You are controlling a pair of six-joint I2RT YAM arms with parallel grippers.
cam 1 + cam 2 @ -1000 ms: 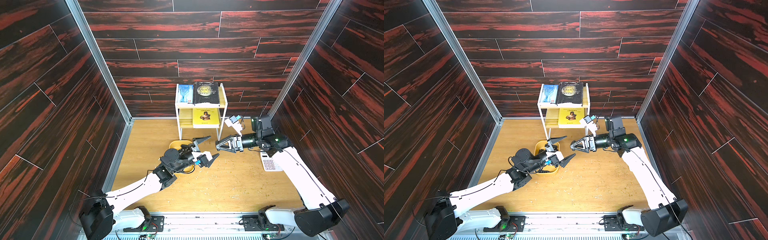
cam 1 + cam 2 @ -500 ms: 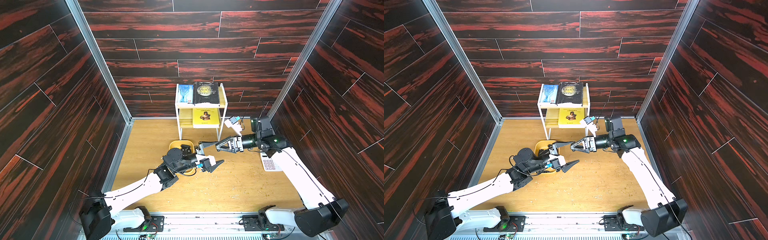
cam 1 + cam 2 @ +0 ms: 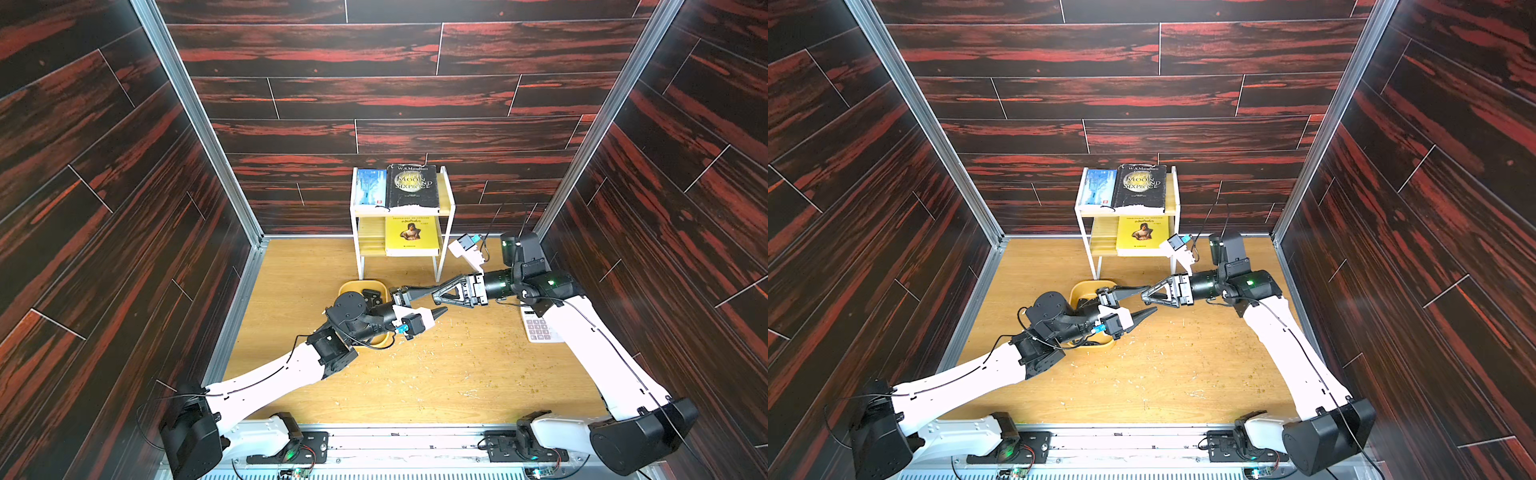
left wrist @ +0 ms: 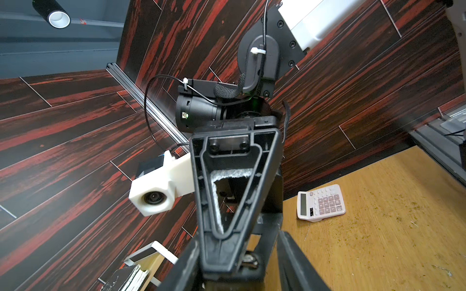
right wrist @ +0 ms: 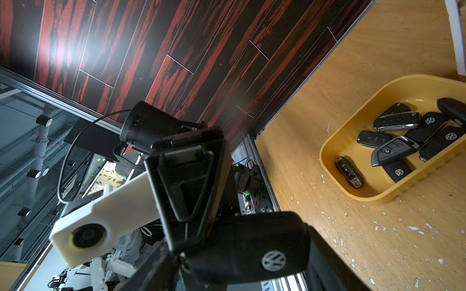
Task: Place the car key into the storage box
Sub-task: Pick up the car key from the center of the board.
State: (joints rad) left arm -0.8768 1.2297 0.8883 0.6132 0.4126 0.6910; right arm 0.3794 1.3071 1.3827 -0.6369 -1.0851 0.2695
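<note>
Right hand (image 5: 240,239) holds VW-badged car key (image 5: 252,249), left hand (image 4: 237,249) seemingly touching.

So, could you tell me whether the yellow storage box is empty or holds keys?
Not empty: the storage box holds several black key fobs, lying overlapped on its floor in the right wrist view.

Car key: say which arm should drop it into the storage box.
Left, probably: the left gripper straddles the car key that the right gripper holds, and the storage box lies under the left arm.

left end effector (image 3: 422,305) narrowed, moved to car key (image 5: 252,247)
</note>
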